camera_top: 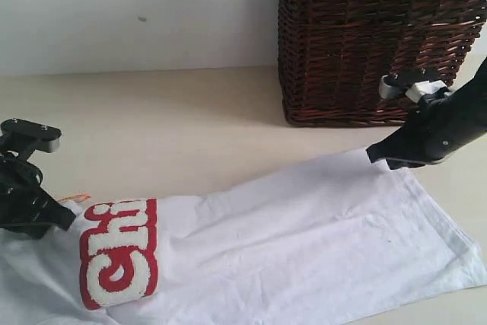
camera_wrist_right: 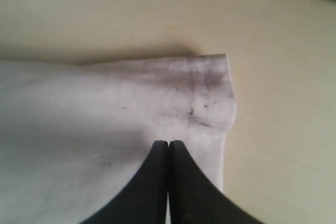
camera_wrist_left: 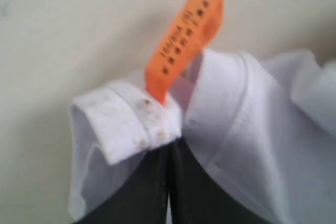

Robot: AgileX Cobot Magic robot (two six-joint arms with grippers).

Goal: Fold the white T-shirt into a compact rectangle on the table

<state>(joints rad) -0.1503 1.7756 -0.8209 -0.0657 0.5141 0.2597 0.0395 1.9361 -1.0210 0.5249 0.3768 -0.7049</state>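
- The white T-shirt (camera_top: 304, 241) lies nearest, spread lengthwise and rumpled across the front of the table (camera_top: 175, 119). Its red band (camera_top: 118, 253) of fuzzy white letters is toward the left end and its hem toward the right.
- The left gripper (camera_wrist_left: 169, 142) has its two dark fingers pressed together, pinching the ribbed collar, which bunches up around the tips. The orange neck tag (camera_wrist_left: 184, 40) stands up just behind the pinch.
- The right gripper (camera_wrist_right: 168, 144) likewise has its fingers closed tight together, empty, just above a hem corner of the shirt. That corner carries small dark specks and grey smudges.
- In the exterior view the far hem corner lies flat on the table just under the right gripper's tip.
- A dark brown wicker basket (camera_top: 358, 36) stands on the table behind the right arm, apart from the shirt, before a pale wall (camera_top: 137, 13).
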